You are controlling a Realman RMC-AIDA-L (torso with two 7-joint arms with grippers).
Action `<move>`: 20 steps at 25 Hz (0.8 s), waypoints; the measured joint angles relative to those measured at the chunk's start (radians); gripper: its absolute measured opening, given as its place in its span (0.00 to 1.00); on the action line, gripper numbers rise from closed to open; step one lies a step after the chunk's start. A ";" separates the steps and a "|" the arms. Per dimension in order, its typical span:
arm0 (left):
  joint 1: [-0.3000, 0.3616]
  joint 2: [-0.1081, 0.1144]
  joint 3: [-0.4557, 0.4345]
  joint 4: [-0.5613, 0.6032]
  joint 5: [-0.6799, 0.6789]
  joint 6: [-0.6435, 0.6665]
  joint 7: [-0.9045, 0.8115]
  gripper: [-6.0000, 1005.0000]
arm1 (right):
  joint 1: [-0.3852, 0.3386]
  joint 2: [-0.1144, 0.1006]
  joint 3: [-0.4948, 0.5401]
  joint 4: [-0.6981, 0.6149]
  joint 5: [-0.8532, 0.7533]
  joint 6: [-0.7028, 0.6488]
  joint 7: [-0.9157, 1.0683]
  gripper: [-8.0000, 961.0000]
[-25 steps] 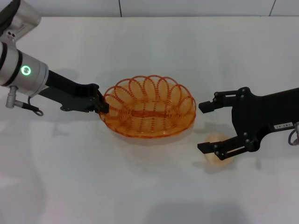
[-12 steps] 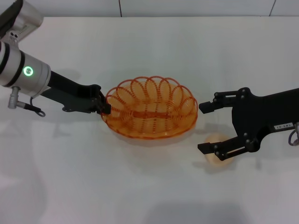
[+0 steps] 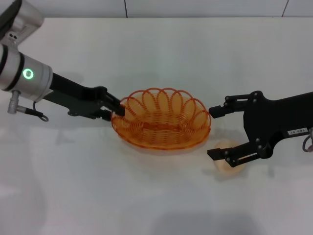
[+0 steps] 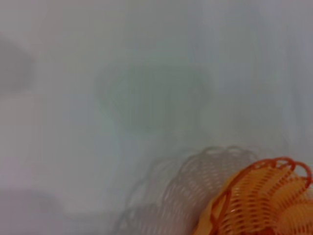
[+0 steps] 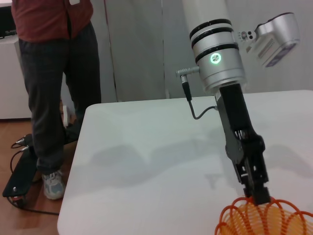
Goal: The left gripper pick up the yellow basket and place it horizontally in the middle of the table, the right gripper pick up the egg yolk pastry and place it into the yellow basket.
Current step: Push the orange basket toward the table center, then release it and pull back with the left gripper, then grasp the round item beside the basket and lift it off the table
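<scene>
The first half of the task is in hand: the left gripper point(image 3: 116, 109) is opening at the scalloped rim at one end of the yellow basket point(image 3: 162, 119), its fingers letting go of the looped wire, and the basket stretches away from its fingertips lengthwise across the middle of the table point(image 3: 156, 196). In the left wrist view the basket point(image 4: 259, 200) shows as an orange edge with its faint shadow on the white surface beside it, and it is set down on the table. The right wrist view, looking across from the far side, shows the left gripper point(image 5: 258, 194) at the rim, letting it go. The right gripper point(image 3: 216, 132) waits wide open just off the basket's other end, one finger near the rim and the other finger over the egg yolk pastry point(image 3: 229, 155), which lies on the table under that lower finger and is not grasped. The next move calls, I judge, for the left gripper to finish opening and draw away from the basket; then the right gripper must drop around the pastry and close gently, since it looks soft. A small white label point(image 3: 296, 131) sits on the right gripper's body; its printing cannot be read. No other writing is visible.
</scene>
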 joint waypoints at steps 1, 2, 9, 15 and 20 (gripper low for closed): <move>0.003 0.003 0.000 0.002 -0.008 0.001 0.001 0.23 | -0.001 0.000 0.001 0.000 0.000 0.000 0.000 0.90; 0.006 0.006 -0.001 0.005 -0.018 0.005 0.004 0.25 | -0.001 0.000 0.002 0.000 0.000 0.000 0.000 0.90; 0.018 0.019 -0.001 0.041 -0.057 0.045 0.037 0.64 | -0.002 -0.002 0.003 -0.001 0.000 0.000 0.000 0.89; 0.051 0.020 -0.001 0.133 -0.123 0.060 0.133 0.77 | -0.002 -0.002 0.005 0.008 -0.004 0.007 0.011 0.90; 0.080 0.023 -0.002 0.175 -0.202 0.045 0.259 0.85 | -0.002 -0.002 0.005 0.010 -0.022 0.015 0.034 0.90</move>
